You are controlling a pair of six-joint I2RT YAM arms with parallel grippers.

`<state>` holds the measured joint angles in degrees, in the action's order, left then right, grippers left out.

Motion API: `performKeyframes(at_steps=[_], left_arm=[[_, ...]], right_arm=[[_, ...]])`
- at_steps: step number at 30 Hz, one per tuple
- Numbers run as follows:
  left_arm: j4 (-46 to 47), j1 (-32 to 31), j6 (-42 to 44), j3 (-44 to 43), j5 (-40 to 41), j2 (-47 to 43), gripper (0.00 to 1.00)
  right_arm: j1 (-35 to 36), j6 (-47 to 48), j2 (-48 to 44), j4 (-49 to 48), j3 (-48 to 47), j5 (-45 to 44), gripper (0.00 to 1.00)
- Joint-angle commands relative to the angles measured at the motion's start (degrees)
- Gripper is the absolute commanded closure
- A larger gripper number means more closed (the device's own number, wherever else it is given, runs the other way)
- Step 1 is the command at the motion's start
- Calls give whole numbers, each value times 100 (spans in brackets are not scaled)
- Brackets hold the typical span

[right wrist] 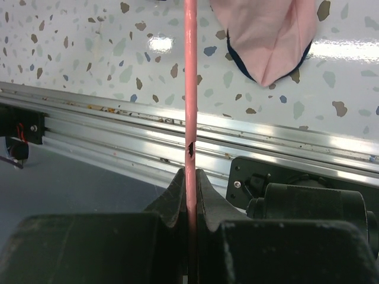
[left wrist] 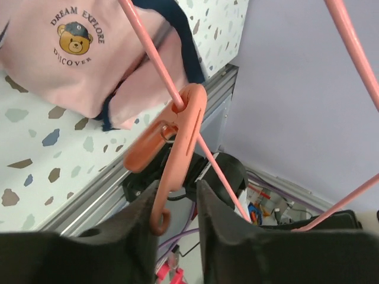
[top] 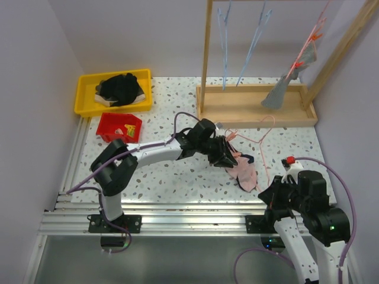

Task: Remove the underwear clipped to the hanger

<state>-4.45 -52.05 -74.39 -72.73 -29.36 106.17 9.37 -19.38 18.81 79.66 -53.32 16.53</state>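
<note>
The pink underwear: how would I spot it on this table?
Look at the speckled table, in front of the wooden rack. The pink underwear lies crumpled by a pink hanger. Unlike the grey pair hanging on the rack, it has dark trim and a teddy-bear print.

This is a robotics lab, not a home. The left arm (top: 151,152) and right arm (top: 302,204) are bolted to aluminium rails (top: 189,214) at the edge of a speckled table (top: 172,112). Bare pale walls (top: 35,65) stand close around, and purple cables (top: 80,184) trail loose.
</note>
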Motion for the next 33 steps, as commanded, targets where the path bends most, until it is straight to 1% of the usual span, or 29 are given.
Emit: performKeyframes(at_steps=[1, 3, 6, 9, 14, 16, 18, 20, 21, 22, 23, 24, 25, 26, 27, 29, 33], left_arm=[[795, 64, -216, 206, -140, -281, 62], [1085, 81, -304, 277, -148, -325, 54], [1236, 107, -383, 330, -148, -386, 54], [1210, 125, -340, 330, -122, -465, 58], [1052, 187, -138, 505, -35, -729, 54], [561, 187, 292, 488, 1, -869, 42], [166, 187, 625, 601, -78, -1088, 33], [347, 178, 750, 1110, -262, -1361, 33], [661, 178, 768, 1329, -332, -1710, 33], [778, 187, 777, 1714, -324, -1905, 33], [779, 195, 829, 1849, -115, -2107, 33], [613, 213, 1091, 1920, 69, -2440, 31], [438, 230, 1285, 1877, 637, -2565, 30], [-260, 257, 1635, 1798, 930, -2671, 27], [-485, 300, 1786, 1606, 1185, -2672, 27], [-767, 424, 2163, 1420, 1520, -2550, 27], [-1102, 713, 2490, 841, 1531, -2206, 28]], right_arm=[[21, 109, 123, 727, -144, 60, 100], [13, 109, 114, 727, -144, 52, 100], [13, 101, 106, 753, -135, 43, 100], [13, 74, 123, 744, -144, -10, 100], [13, 31, 132, 735, -170, -80, 100], [21, 22, 132, 718, -196, -115, 100], [21, 4, 132, 718, -205, -142, 100], [13, 4, 114, 727, -205, -159, 100], [13, -5, 114, 718, -205, -159, 100], [21, -5, 106, 727, -196, -168, 100], [21, -5, 97, 727, -196, -168, 100], [21, -13, 97, 735, -196, -159, 100], [13, -14, 88, 735, -196, -151, 100], [13, -5, 88, 744, -196, -142, 100], [13, -5, 79, 744, -188, -98, 100], [13, 21, 79, 744, -196, -45, 100], [13, -22, -96, 552, -406, 271, 100]])
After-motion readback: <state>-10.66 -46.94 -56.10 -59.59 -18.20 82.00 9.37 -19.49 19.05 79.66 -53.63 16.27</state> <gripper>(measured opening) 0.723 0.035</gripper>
